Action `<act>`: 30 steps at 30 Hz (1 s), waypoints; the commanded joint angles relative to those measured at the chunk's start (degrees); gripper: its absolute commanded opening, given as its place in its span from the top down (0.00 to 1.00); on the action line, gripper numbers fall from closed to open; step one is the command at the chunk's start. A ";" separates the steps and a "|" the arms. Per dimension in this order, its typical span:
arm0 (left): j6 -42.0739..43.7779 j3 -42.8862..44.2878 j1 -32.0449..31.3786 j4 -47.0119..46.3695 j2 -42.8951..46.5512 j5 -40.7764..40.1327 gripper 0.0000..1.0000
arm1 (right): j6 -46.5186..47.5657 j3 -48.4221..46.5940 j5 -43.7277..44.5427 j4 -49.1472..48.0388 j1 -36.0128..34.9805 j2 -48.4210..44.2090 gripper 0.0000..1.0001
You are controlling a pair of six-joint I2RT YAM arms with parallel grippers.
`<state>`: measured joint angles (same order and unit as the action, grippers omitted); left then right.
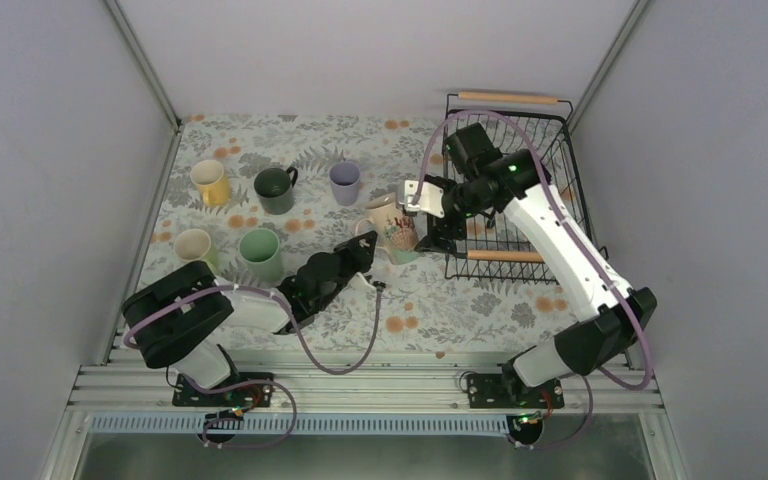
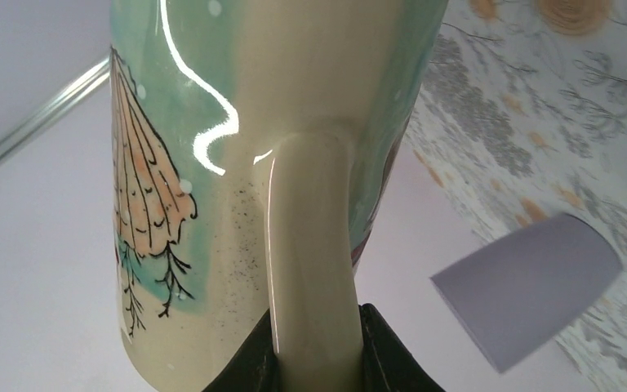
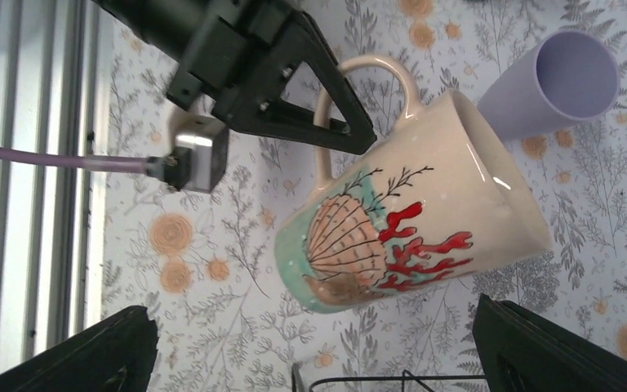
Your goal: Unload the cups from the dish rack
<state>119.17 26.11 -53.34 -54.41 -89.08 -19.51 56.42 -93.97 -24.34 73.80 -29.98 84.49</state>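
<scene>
Six mugs are in view, all outside the dish rack (image 1: 560, 135), which sits at the far right of the table (image 1: 460, 300). Five stand upright on the left half. The yellow mug (image 1: 208, 182), dark green mug (image 1: 276, 189) and lavender mug (image 1: 344, 183) form a far row. The beige mug (image 1: 193, 246) and mint green mug (image 1: 260, 255) stand nearer the arm bases. The sixth, a cream shell-printed mug (image 1: 395, 225), is just beside the rack's left wall, steeply tilted. Its base does not touch the table. The left hand (image 1: 365, 245) is nearly closed, its two black fingers (image 2: 249, 367) pinching the mug's handle from both sides. The right hand (image 1: 435, 215) hangs over the rack's left edge, close to the same mug, with its jaws spread wide and nothing between them. The lavender mug is the nearest obstacle, a short way beyond the gripped mug. The rack is black wire with two wooden handles (image 1: 505, 256). A cloth printed with grey leaves and orange flowers covers the table. Plain pale walls (image 1: 50, 150) enclose it on three sides, and an aluminium rail (image 1: 360, 390) carries the arm bases at the near edge.
</scene>
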 commanded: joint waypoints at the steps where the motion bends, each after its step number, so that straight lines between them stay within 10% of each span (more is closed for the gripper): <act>1: 41.55 4.11 -1.91 -11.79 0.81 2.43 0.98 | 5.38 -2.02 3.11 -0.06 -0.67 2.61 0.00; 23: 41.49 4.90 -5.93 -13.09 -4.01 1.09 0.98 | 5.94 0.00 6.03 0.03 -1.31 10.36 0.08; 30: 41.49 6.25 -5.90 -13.01 -5.11 0.80 0.98 | 5.36 -0.05 6.17 0.01 -1.77 14.31 0.44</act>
<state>119.17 28.73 -59.02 -57.98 -94.89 -18.31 62.00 -94.39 -18.24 73.10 -30.74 97.49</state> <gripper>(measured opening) 0.157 0.690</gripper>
